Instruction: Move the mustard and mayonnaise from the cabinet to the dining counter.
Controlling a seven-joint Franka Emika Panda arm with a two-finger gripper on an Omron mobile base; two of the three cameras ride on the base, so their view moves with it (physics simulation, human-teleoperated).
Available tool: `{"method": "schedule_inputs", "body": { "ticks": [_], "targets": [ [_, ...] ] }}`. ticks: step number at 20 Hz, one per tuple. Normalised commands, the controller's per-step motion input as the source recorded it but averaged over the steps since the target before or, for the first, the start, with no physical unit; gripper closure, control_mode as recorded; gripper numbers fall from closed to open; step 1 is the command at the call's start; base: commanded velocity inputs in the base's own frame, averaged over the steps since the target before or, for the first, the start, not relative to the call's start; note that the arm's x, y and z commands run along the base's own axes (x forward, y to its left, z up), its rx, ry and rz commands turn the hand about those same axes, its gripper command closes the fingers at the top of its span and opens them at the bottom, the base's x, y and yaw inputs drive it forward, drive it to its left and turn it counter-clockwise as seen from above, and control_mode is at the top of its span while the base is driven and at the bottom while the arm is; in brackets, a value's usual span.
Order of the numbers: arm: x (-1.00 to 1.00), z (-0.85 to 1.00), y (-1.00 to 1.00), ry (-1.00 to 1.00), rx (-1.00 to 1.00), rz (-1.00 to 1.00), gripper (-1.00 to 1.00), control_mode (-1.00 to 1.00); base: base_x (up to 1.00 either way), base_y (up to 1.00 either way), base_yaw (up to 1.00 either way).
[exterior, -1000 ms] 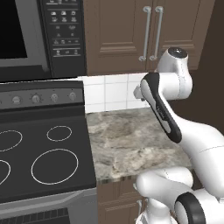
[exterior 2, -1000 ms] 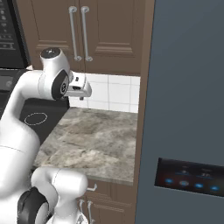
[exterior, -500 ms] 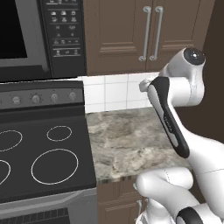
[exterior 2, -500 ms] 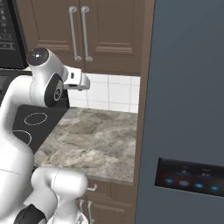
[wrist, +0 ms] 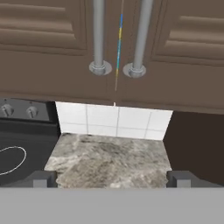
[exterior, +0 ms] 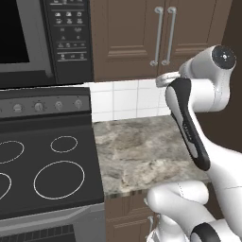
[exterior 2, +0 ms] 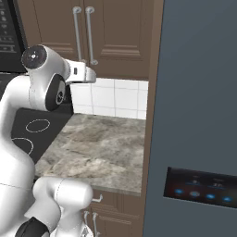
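Claw: claw (wrist: 112, 178) wide open, empty; tips sit far apart at the bottom of the hand view, over the worktop (wrist: 109, 159).
Claw height: just below the handle feet; aimed at the seam between the doors.
Arm: wrist (exterior 2: 81, 73) raised near the bottom edge of the cabinet (exterior 2: 115, 32); elbow low in the left base view.
Handles: two bar handles, left (wrist: 99, 35) and right (wrist: 141, 37), close together either side of the seam.
Cabinet: both doors closed; a thin blue and yellow sliver shows through the seam.
Mustard, mayonnaise: presumably inside, behind the doors; cannot tell which side each is on.
Risk 1: handles so close that the jaws straddle both, or a finger jams between them. Cause: claw centred on the seam, not on one bar.
Risk 2: grabbing low at the foot gives poor leverage, slip off the bar.
Risk 3: door swing hits the arm. Cause: wrist near the door path.
Risk 4: fridge (exterior 2: 199, 115) beside the right door limits room.
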Motion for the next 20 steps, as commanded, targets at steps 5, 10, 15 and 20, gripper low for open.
{"method": "schedule_inputs", "body": {
  "ticks": [5,10,15,20],
  "targets": [
    [0.00,0.45,-0.08,-0.07,0.00,0.00,-1.00,-1.00,0.00,0.00,0.00],
    [0.00,0.40,-0.09,-0.03,0.00,0.00,-1.00,-1.00,0.00,0.00,0.00],
    [0.02,0.32,-0.13,-0.02,0.00,0.00,-1.00,-1.00,0.00,0.00,0.00],
    [0.09,0.19,-0.10,0.00,0.00,0.00,-1.00,-1.00,0.00,0.00,0.00]
  ]
}}
